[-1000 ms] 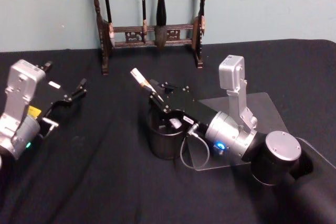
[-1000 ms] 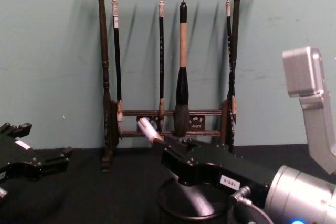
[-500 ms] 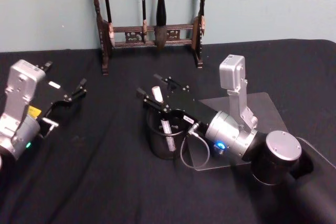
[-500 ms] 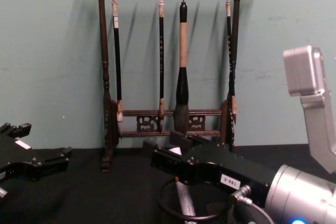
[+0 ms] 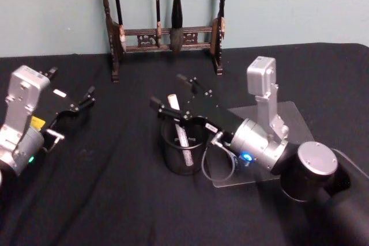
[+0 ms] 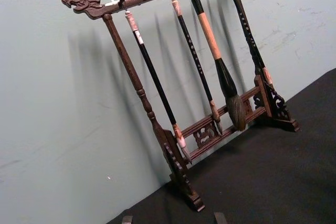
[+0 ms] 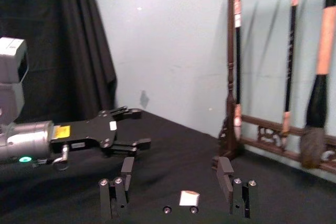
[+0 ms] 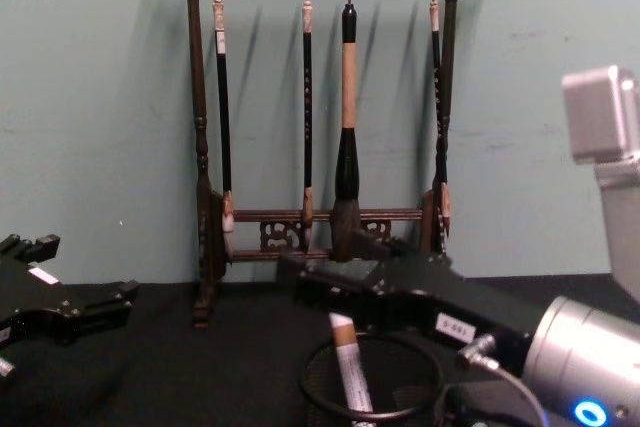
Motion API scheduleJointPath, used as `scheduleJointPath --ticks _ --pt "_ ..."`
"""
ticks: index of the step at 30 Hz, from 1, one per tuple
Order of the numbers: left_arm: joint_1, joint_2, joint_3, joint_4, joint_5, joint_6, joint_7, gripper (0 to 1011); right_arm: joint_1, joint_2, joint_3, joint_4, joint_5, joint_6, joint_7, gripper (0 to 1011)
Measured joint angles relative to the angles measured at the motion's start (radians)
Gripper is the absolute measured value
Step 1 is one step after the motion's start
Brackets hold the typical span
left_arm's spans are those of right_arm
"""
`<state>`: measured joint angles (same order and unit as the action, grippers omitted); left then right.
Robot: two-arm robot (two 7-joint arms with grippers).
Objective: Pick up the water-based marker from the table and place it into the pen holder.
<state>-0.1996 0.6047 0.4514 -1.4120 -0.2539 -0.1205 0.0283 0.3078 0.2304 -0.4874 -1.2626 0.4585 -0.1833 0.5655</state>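
Ok so starting at the bottom right of the head view: the right arm is angled in over a clear grey mat point(image 5: 295, 120), reaching toward the middle of the frame. Just in front of it is the pen holder point(image 5: 174, 163), and the water-based marker point(image 5: 180, 129) is standing inside it now, leaning a bit with its pale top poking above the rim.

That's the big change. A second ago the marker was still pinched and tilted out over the cup; half a second ago it got dropped. Now the right gripper point(image 5: 166, 89) is spread wide just above the rim, nothing in it, and it's backed up a touch. In the wrist view you can see its fingers point(image 7: 127, 169) well apart with only the marker's end between them, not touching.

So I'd say the drop is basically done; all that's left is pulling the arm clear without bumping the marker.

Over at the left edge the left gripper point(image 5: 72, 82) sits parked, jaws wide, well away from the cup.

Farthest back, top centre, the wooden brush rack point(image 5: 167, 31) stands against the wall.
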Motion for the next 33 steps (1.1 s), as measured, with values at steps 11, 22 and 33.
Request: scheduleJointPath --ticks 11,22,33 --pt "0.000 0.000 0.000 0.000 0.000 0.000 0.000 1001 -0.051 0.077 0.071 -0.139 -0.048 0.091 -0.138 1002" --pt "0.000 0.000 0.000 0.000 0.000 0.000 0.000 1001 -0.114 0.143 0.142 -0.239 -0.088 0.280 -0.254 1002" --pt "0.000 0.000 0.000 0.000 0.000 0.000 0.000 1001 -0.121 0.163 0.115 -0.257 -0.149 0.464 -0.272 1002"
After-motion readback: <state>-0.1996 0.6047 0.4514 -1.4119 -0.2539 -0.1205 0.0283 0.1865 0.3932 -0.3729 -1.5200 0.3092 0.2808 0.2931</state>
